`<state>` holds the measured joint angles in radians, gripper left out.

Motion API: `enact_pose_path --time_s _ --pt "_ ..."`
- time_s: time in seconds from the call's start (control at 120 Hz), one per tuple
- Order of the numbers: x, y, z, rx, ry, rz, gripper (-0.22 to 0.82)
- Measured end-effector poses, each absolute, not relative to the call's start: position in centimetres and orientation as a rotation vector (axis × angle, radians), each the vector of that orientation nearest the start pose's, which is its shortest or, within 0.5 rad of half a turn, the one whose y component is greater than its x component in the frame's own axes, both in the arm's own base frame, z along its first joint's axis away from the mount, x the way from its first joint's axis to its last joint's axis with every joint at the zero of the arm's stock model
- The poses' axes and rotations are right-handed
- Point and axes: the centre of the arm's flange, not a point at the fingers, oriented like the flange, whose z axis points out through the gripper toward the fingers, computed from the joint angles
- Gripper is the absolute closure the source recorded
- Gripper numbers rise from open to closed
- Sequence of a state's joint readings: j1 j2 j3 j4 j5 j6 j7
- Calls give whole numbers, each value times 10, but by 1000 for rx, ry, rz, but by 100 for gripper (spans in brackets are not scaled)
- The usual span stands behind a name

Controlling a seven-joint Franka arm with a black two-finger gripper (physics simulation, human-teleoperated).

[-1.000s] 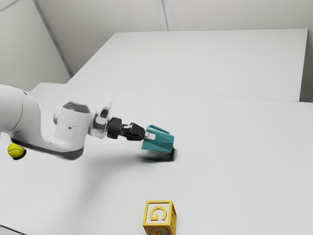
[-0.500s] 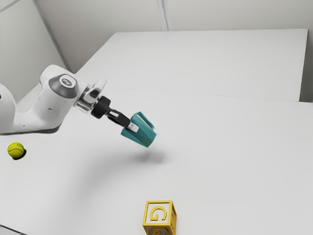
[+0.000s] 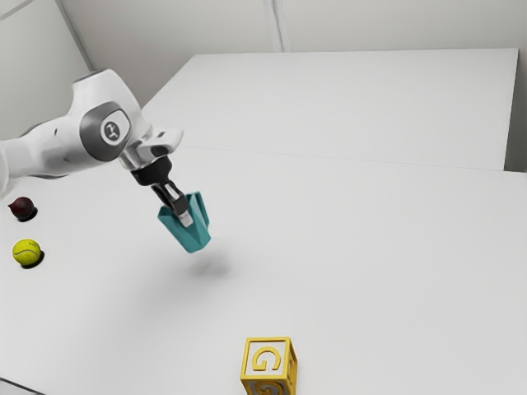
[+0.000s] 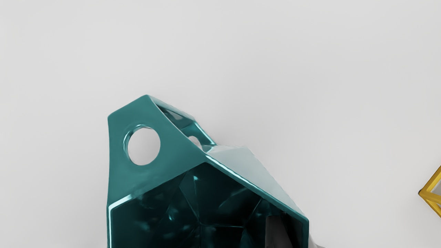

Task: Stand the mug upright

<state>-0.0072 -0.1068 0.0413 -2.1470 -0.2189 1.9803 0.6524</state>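
My gripper (image 3: 183, 216) points down at a slant in the exterior view, shut on the wall of the teal mug (image 3: 194, 235). The mug hangs above the table, tilted, its opening toward the hand and its base lower. Its handle faces the exterior view's right. From the wrist view I look into the dark inside of the mug (image 4: 148, 186), where one dark finger (image 4: 277, 232) reaches in past the rim; the other is mostly hidden outside the wall.
A yellow letter block (image 3: 268, 367) stands at the table's near side in the exterior view. At that view's left are a tennis ball (image 3: 27, 253) and a dark red object (image 3: 23, 207). The white table (image 3: 370, 271) extends beneath the mug.
My hand has moved toward the exterior view's left and swung to point more downward. The mug has come along, lifted off the table and turned from lying on its side to nearer upright.
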Motion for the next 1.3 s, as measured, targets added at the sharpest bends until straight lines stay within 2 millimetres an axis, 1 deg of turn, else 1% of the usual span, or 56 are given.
enact_pose_path --time_s 0.142,0.242,0.425,0.542,0.675,0.842,0.975,1.125,1.3 --pt "505 -2 445 -3147 810 43 79" --pt "497 -2 441 -3114 744 51 79" --pt "484 -1 422 -3081 636 20 78" --pt "484 -3 417 -3065 587 -36 78" --pt "482 -4 406 -3054 532 -80 78" --pt "480 -6 397 -3056 471 -114 78" --pt "481 -10 389 -3061 438 -113 78" --pt "484 -12 375 -3071 401 -84 78" --pt "486 -16 365 -3077 371 -62 78"
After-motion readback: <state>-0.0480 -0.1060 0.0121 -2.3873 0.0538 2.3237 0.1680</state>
